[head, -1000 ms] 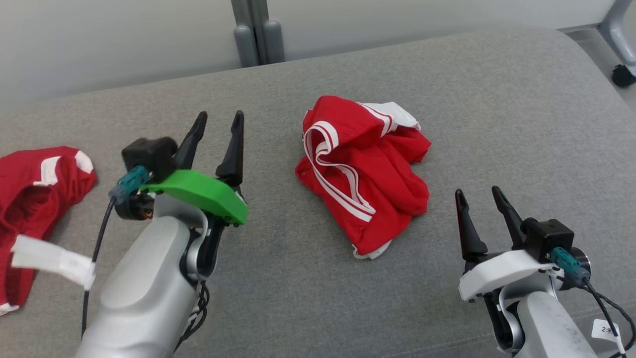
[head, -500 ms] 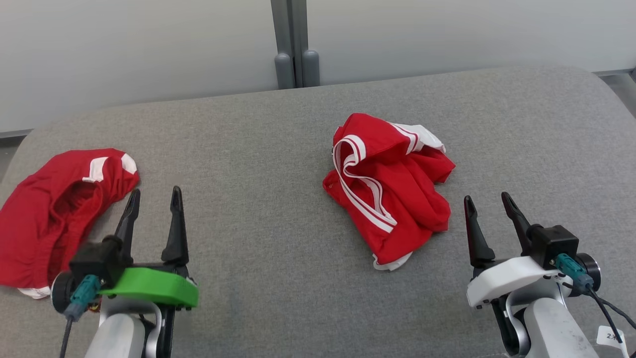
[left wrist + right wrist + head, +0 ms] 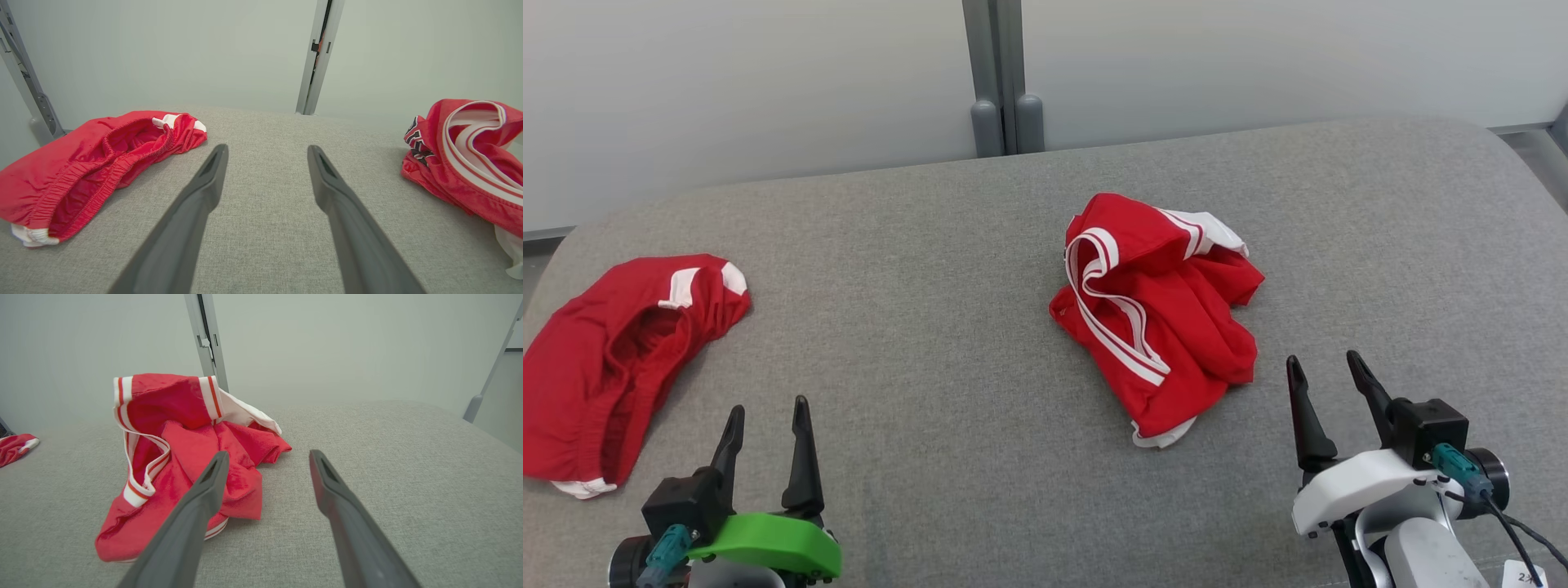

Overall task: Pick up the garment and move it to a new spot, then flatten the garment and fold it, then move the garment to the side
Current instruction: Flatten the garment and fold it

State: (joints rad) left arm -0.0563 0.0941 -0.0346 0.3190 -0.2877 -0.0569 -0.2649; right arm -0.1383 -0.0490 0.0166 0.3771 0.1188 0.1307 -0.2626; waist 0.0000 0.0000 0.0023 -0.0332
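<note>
Head view has the right gripper (image 3: 1323,358) spread wide and empty, just beside the crumpled red jersey with white stripes (image 3: 1176,327) on the grey fabric cushion (image 3: 947,327). The left gripper (image 3: 768,406), equally parted, sits near red elasticated shorts (image 3: 605,359). A good pick probably pinches one raised fold, not several layers.

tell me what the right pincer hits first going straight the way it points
Probably the grey cushion beside the red shirt; depth is unclear, and the right pincer might graze it.
</note>
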